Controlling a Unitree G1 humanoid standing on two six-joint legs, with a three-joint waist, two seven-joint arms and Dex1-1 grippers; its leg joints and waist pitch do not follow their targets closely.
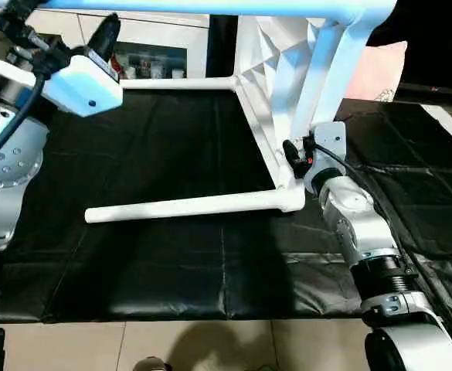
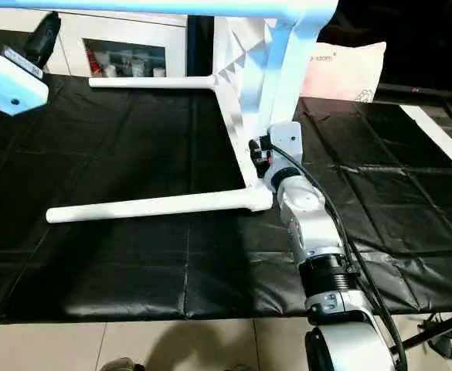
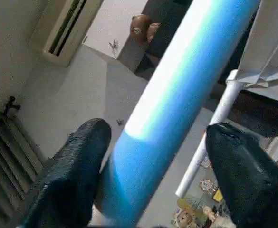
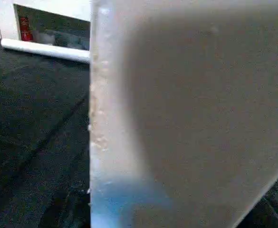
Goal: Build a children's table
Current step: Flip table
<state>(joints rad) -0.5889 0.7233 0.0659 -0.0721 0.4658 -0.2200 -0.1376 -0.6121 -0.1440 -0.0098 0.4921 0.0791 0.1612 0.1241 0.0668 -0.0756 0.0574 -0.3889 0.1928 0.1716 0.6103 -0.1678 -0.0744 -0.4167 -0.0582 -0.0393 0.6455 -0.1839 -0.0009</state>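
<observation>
Above the black mat [image 1: 164,263], left gripper [image 3: 153,156] straddles the raised white tapered tube leg [image 3: 177,104], jaws apart; right gripper [image 1: 293,158], opening unclear, braces the on-edge white ribbed plastic tabletop [image 1: 268,85]: close squarely before moving.

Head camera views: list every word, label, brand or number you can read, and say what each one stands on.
No text here can be read.
Pink cushion: a small line of red print near its top edge, too small to read.
Items in the glass-door cabinet: their labels are too small and blurred to read.
</observation>
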